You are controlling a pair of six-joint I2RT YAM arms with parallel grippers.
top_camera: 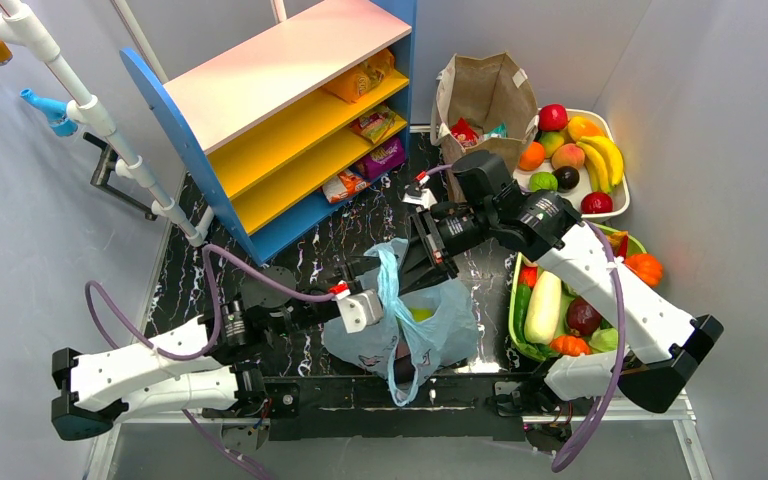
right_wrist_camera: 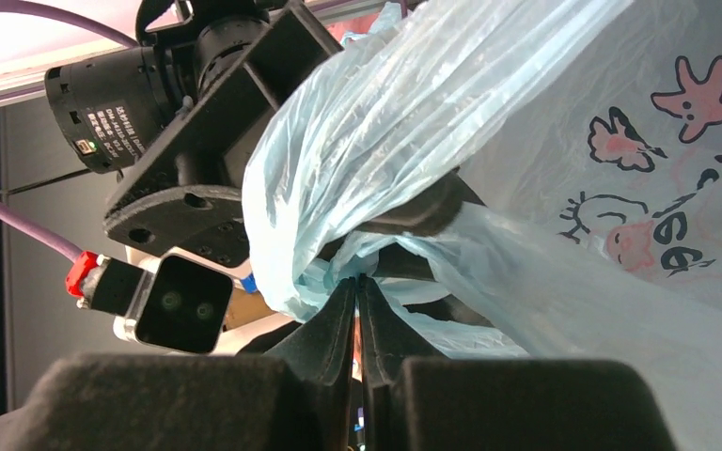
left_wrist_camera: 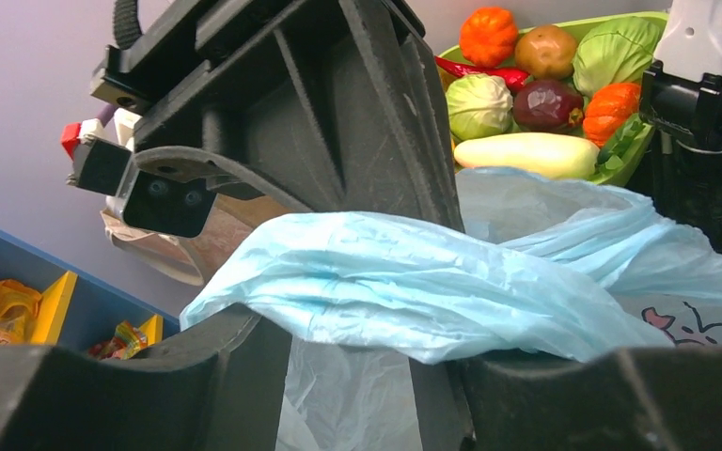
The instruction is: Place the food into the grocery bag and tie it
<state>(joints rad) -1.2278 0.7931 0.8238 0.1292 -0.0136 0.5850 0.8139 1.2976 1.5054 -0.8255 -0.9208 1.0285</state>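
The grocery bag, thin light-blue plastic with cartoon prints, sits crumpled between my two arms near the table's front edge. One handle rises between the grippers and another strand hangs toward the front. My right gripper is shut, its tips pinching a fold of the bag's handle plastic; from above it reaches in from the right. My left gripper stands open, with a twisted blue handle draped across both fingers. Food packets show in the brown paper bag. What lies inside the grocery bag is mostly hidden, though something yellow-green shows.
A blue-and-yellow shelf at the back left holds more snack packets. The brown paper bag stands behind the right arm. A white tray of fruit and a green tray of vegetables fill the right side.
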